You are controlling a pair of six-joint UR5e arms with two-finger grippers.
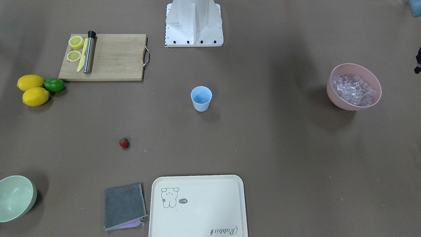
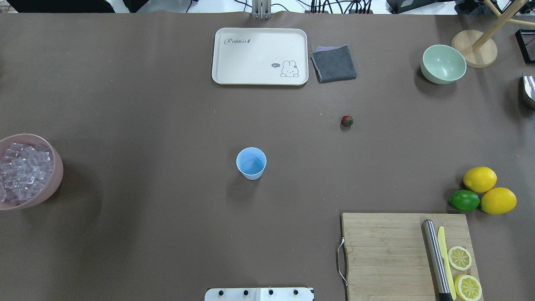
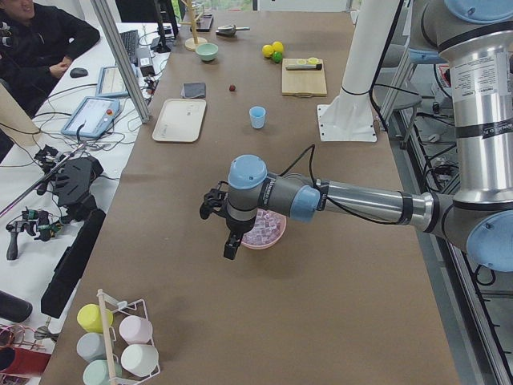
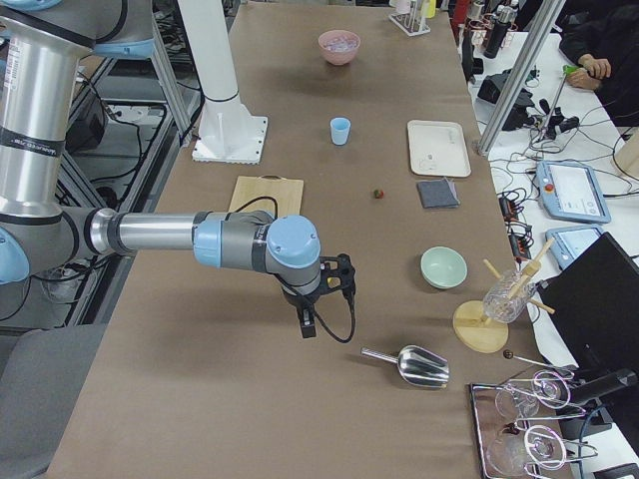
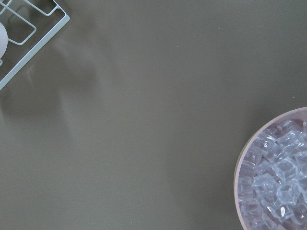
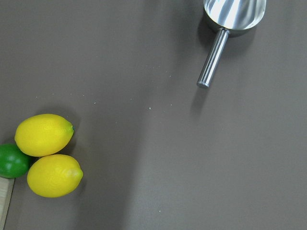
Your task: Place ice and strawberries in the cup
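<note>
- Cup [image 1: 201, 98]: centre of table [image 1: 279, 158], empty; likely light, tippable.
- Ice [image 1: 353, 89]: in pink bowl [image 1: 333, 97], left edge; probably hard, slippery.
- Strawberry [image 1: 124, 143]: toward far edge; likely soft, pinch sides.
- Left gripper [image 3: 232, 244], right gripper [image 4: 307, 325]: both open.

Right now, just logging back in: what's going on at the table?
Nothing has gone into the cup yet; it stands empty mid-table. The strawberry lies on the bare table apart from it, and the ice sits in the pink bowl. The left arm hangs over the table next to that bowl. The right arm hangs near the lemons and the metal scoop. Both steps are yet to do.
</note>
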